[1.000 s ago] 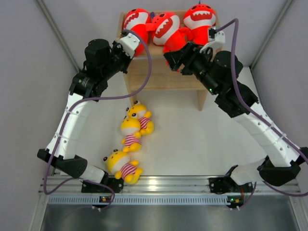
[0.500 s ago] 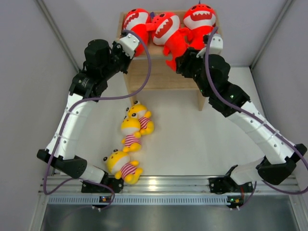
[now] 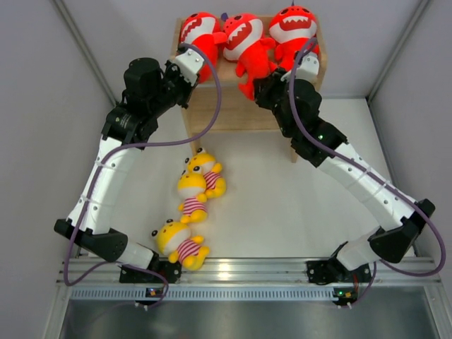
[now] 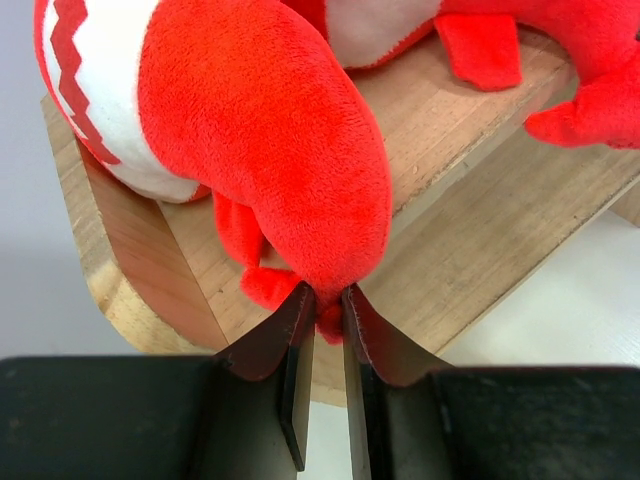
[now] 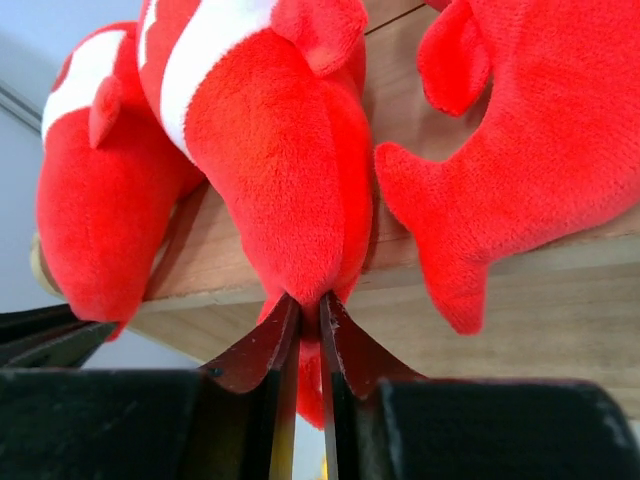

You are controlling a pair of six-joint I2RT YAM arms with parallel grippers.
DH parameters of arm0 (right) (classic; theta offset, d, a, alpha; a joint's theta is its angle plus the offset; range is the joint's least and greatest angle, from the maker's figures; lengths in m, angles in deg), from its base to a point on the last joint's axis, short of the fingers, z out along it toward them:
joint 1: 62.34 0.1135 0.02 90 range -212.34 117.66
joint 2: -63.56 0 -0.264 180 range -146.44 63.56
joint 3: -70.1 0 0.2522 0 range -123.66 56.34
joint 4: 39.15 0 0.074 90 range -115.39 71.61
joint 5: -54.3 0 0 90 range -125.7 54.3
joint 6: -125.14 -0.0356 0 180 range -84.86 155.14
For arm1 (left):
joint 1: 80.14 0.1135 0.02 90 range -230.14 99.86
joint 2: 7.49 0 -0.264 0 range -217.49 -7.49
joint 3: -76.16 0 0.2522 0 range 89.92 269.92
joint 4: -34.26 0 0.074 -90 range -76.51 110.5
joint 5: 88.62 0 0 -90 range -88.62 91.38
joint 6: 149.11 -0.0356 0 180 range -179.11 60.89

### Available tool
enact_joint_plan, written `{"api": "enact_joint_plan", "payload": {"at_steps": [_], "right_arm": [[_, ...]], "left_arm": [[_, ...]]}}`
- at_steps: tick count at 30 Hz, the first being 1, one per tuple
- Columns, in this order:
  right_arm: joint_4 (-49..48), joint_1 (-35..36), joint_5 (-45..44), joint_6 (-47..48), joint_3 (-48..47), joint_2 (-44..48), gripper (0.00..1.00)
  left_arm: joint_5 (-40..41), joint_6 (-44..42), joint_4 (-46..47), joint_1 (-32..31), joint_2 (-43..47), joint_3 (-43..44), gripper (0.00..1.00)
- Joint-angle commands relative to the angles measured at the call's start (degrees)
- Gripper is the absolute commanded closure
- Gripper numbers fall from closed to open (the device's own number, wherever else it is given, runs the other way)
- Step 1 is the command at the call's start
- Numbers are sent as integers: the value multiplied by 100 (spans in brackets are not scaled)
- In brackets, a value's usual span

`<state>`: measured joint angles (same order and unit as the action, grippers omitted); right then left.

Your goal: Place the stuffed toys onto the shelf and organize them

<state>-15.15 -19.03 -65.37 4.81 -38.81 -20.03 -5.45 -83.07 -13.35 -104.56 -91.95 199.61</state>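
Three red sharks stand in a row on top of the wooden shelf (image 3: 236,113): left (image 3: 200,32), middle (image 3: 246,41) and right (image 3: 294,27). My left gripper (image 4: 327,300) is shut on the tail of the left shark (image 4: 260,140) at the shelf's front left corner. My right gripper (image 5: 310,305) is shut on the tail of the middle shark (image 5: 270,150), which hangs over the top board's front edge. Three yellow striped toys lie on the table in front of the shelf, at the back (image 3: 205,171), in the middle (image 3: 192,194) and nearest me (image 3: 180,244).
The shelf's lower board (image 4: 480,240) shows under the top board. Grey walls close in both sides of the white table (image 3: 282,212). A metal rail (image 3: 233,272) with both arm bases runs along the near edge.
My right gripper moved left and toward the shelf and shut on the middle shark's tail. That shark shifted slightly back on the top board. The left arm stayed put.
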Motion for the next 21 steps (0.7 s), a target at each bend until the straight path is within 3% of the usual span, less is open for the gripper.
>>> {"api": "enact_joint_plan", "payload": {"at_steps": [1, 4, 8, 16, 18, 21], "right_arm": [[-873, -68, 93, -543, 110, 18, 90], [-1357, -77, 67, -992, 251, 45, 100], [-1841, -77, -135, -1423, 305, 19, 100], [-1359, -68, -30, -1503, -450, -693, 100], [-1262, -95, 5, -1459, -504, -737, 99], [-1322, -95, 14, -1380, -329, -528, 89]], "left_arm": [[-73, 68, 282, 8, 124, 9, 78], [-64, 76, 282, 17, 80, 44, 78], [-38, 103, 291, 8, 62, 88, 77], [-3, 111, 291, 17, 9, 141, 71], [32, 94, 282, 8, 27, 132, 67], [15, 85, 282, 8, 97, 79, 54]]}}
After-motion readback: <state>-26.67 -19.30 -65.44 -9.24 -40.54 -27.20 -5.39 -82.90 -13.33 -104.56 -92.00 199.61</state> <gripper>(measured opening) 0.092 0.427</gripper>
